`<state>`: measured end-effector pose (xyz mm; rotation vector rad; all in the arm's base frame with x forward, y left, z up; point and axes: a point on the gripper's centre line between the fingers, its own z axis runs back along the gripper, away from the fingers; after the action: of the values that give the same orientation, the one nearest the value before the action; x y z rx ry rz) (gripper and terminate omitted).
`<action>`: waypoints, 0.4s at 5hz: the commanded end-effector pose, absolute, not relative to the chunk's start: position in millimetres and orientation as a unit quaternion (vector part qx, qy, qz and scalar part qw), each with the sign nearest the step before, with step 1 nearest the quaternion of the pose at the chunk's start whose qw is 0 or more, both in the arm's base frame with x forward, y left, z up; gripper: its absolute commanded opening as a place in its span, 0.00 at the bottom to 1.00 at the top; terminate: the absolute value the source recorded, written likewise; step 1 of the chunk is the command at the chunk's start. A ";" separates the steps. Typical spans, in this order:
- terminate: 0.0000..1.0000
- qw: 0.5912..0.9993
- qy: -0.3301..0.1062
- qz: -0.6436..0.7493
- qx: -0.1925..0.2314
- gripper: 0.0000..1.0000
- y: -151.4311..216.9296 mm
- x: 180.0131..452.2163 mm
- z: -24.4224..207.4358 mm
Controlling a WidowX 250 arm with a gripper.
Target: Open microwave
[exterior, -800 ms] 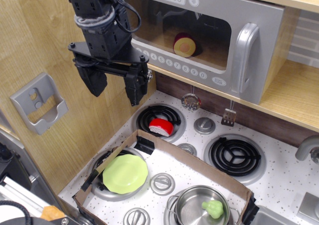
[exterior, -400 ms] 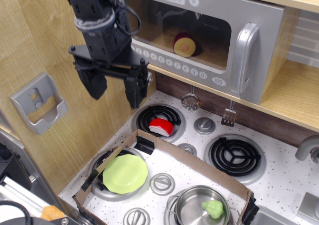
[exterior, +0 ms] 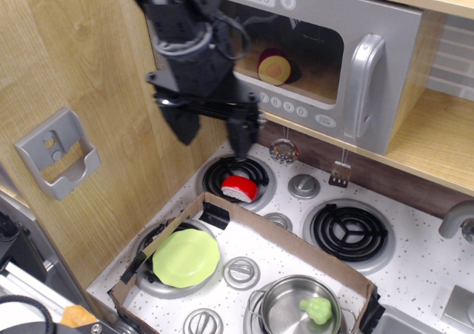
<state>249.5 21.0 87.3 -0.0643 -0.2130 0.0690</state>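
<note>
While hand (exterior: 212, 132) hangs open, microwave (exterior: 318, 56) door shut, loop handle (exterior: 363, 86) at right

Toy kitchen setting. A speckled white worktop (exterior: 437, 271) carries black coil burners (exterior: 348, 232). Left of the worktop rises a light wood-grain side wall (exterior: 67, 60) bearing a small grey bracket (exterior: 58, 152). Behind the worktop runs a dark backsplash strip (exterior: 415, 186) beneath a pale wooden shelf (exterior: 437, 138).
</note>
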 end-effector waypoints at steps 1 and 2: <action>0.00 0.985 -0.167 0.016 -0.050 1.00 -11.3 282.8 110.1; 0.00 0.981 -0.186 -0.001 -0.049 1.00 -27.0 301.7 114.1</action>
<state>296.6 -28.6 101.3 -0.0949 -0.3278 -0.0084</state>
